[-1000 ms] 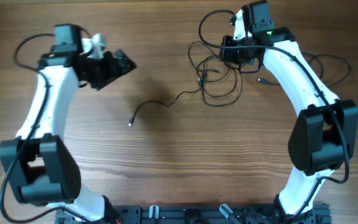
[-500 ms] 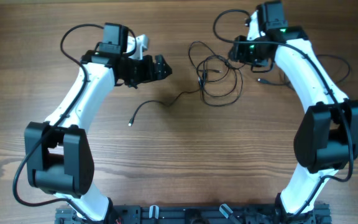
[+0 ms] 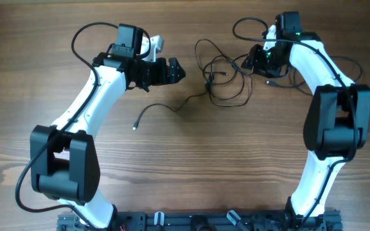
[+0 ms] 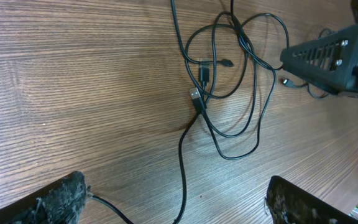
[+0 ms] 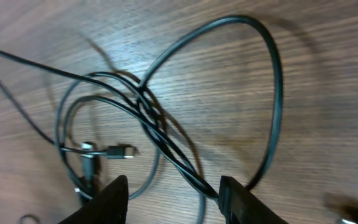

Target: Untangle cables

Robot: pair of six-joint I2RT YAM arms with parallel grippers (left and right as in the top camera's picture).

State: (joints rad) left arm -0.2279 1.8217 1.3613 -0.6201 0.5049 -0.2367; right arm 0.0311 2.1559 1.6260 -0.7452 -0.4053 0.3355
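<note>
Wooden table (image 3: 185,167), both arms reaching toward its far edge. The cables (image 3: 223,77) lie as one loose tangle of overlapping loops near the far edge, right of centre and between the two grippers, with another cable apart to the right, under the right arm. The left gripper (image 3: 178,69) hovers just beside the tangle's left side, not touching, jaws spread wide, with the loops lying ahead of its fingers. The right gripper (image 5: 174,190) is at the tangle's right side, jaws partly spread. In the wrist view two crossed strands run diagonally down between its fingertips, but nothing is pinched. Judgement: the right arm is nearer and better placed for a hold. The left has the tangle just ahead of it. One trailing strand (image 3: 172,106) leaves the knot and runs diagonally toward the near-left, its long axis pointing away from both jaws and ending in a loose plug (image 3: 135,127) well apart from the rest. The right arm's own thicker wires (image 3: 342,67) loop close by on the far-right side and could be mistaken for the cords or snagged. A silvery-tipped plug (image 5: 122,151) sits inside the loops, and another small plug (image 3: 272,83) lies just right of them.
</note>
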